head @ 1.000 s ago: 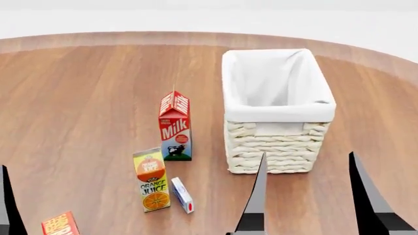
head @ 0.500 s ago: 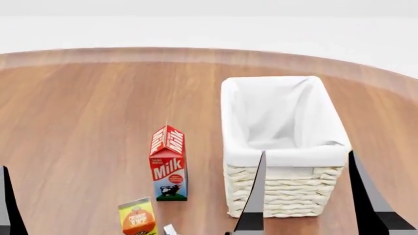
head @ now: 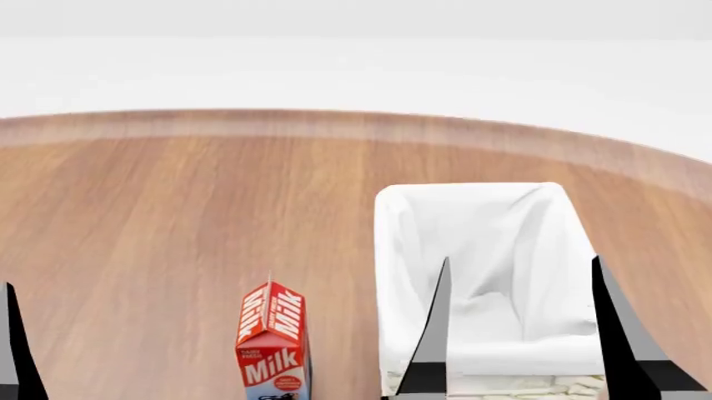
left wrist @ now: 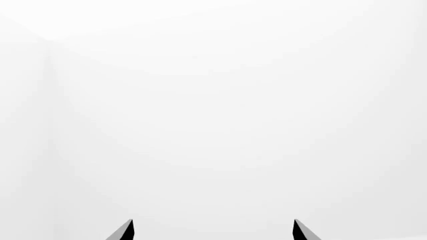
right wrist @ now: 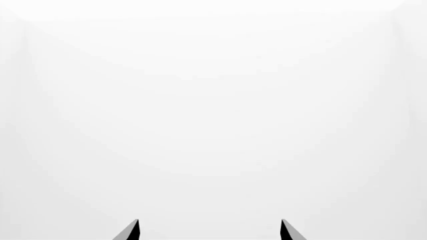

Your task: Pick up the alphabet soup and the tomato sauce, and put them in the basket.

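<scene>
Showing cream wicker basket [head: 489,275], white cloth lining folded over rim.

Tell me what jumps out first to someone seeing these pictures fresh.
The large cream-white wicker basket with a white cloth lining dominates the head view's lower right, on the round brown wooden table. To its left stands a red-and-white milk carton, cut off by the frame's bottom edge. Dark pointed fingertips of the right gripper rise in front of the basket, while both wrist views show only blank white.
</scene>
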Available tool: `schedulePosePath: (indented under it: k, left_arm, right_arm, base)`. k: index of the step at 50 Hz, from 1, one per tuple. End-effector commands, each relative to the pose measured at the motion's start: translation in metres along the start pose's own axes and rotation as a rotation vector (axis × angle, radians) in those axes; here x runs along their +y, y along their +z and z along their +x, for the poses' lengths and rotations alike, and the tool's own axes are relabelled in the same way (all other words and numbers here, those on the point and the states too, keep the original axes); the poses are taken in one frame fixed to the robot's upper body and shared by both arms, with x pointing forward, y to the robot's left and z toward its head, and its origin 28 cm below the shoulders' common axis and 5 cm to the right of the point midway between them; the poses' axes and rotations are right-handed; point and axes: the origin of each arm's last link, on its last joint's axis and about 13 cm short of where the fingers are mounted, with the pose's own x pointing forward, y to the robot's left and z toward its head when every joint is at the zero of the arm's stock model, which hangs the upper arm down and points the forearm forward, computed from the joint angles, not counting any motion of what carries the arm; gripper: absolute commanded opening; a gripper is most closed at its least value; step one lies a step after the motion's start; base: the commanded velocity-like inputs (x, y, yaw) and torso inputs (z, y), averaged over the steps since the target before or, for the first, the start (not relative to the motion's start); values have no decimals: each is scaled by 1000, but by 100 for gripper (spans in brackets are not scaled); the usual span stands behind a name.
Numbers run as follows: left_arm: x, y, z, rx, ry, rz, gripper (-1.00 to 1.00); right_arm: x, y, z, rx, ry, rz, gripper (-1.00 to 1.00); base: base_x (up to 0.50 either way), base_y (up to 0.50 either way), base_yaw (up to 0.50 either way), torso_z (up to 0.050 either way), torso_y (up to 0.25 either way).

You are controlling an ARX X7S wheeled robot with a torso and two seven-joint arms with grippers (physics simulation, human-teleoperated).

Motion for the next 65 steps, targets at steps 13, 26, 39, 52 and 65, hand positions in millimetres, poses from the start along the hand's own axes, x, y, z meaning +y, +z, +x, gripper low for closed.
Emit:
schedulePosePath:
  k: [13,26,39,52,65]
  left_arm:
    - [0,-1,0,5,1,-2,100]
    - [0,5,5,-6,4,2,100]
    - [-4,7,5,3,-6,6,100]
    - [-6,10,7,3,-17,13,100]
    - [-7,10,7,3,-22,11,100]
  right_arm:
    - [-1,-1,-2,8,16,-10,100]
    - [-21,89,69,279,132,98,100]
    - [-19,96,89,718,204,-196,100]
    - [-28,54,21,977,273,-348,100]
    - [-25,40,-20,1184,374,-353,100]
  base:
    - [36,0,0,0,0]
    - [0,0,0,0,0]
    - [0,0,0,0,0]
    - [0,0,0,0,0]
    - [0,0,0,0,0]
